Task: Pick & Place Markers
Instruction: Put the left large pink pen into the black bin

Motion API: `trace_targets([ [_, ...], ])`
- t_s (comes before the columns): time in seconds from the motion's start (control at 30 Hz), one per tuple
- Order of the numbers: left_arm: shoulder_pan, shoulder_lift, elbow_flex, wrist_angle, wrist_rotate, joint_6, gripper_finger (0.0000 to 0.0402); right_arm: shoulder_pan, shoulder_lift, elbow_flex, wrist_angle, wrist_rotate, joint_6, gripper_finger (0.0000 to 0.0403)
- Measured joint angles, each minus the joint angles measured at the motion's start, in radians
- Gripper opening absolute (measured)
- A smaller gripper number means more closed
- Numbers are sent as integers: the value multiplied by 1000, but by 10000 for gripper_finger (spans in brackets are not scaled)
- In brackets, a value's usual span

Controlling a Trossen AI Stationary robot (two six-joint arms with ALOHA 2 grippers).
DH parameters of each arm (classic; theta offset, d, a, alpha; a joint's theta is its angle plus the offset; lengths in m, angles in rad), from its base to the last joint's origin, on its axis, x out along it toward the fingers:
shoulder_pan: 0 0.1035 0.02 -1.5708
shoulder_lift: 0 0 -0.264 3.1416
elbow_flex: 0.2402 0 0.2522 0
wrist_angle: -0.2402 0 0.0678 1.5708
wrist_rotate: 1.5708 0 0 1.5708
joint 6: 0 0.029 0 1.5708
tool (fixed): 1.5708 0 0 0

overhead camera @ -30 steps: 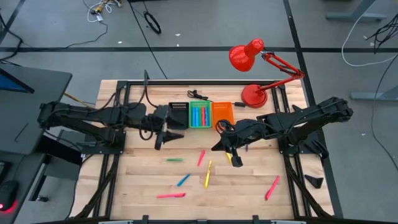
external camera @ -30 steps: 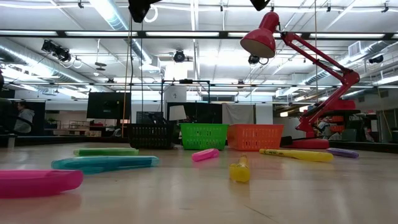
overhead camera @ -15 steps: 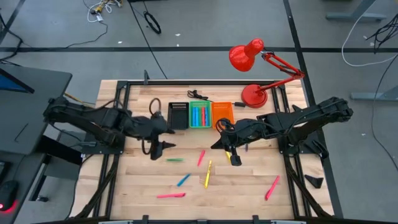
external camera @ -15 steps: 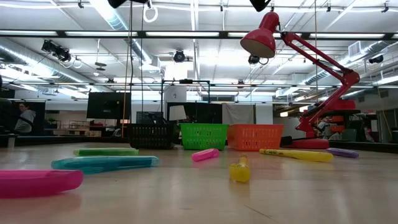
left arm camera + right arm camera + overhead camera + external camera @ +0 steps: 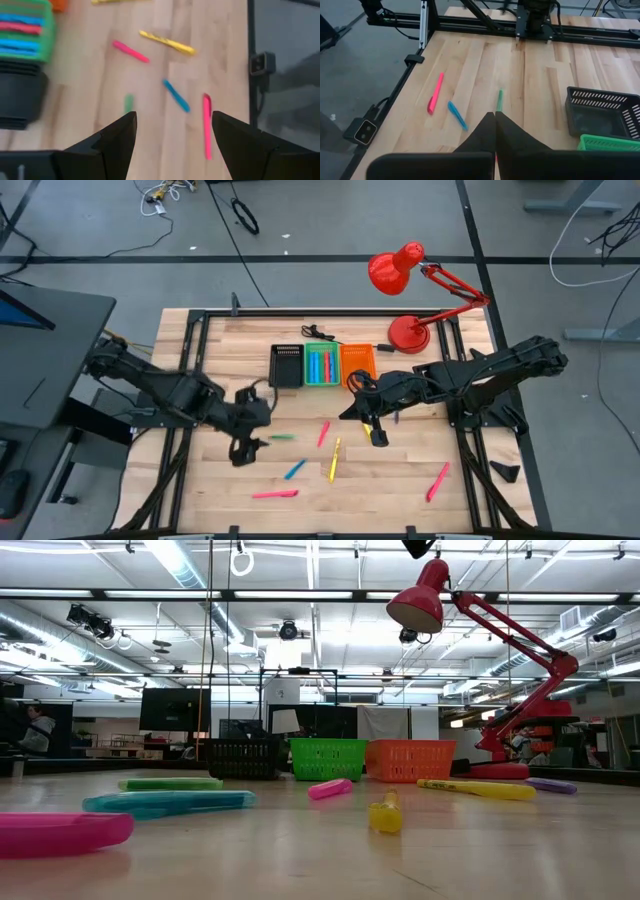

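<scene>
Several short, thin plastic markers [image 5: 283, 437] in green, blue, pink and yellow lie loose on the pale wooden table [image 5: 400, 480]; further markers sit inside the green rectangular mesh bin [image 5: 321, 367], between the black mesh bin [image 5: 286, 366] and the orange mesh bin [image 5: 358, 361]. Bare wood surrounds the loose markers up to the black frame rails. The left gripper [image 5: 243, 452], fingers spread wide, hovers just beside the green marker. The right gripper [image 5: 377, 436], fingers pressed together and empty, waits near the yellow marker [image 5: 334, 460].
</scene>
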Motion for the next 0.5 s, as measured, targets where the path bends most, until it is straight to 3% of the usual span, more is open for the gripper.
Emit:
trace_targets([
  [0.5,-195,215,0,-17,14,-190,263,0,0,0,-3,0,-49,0],
])
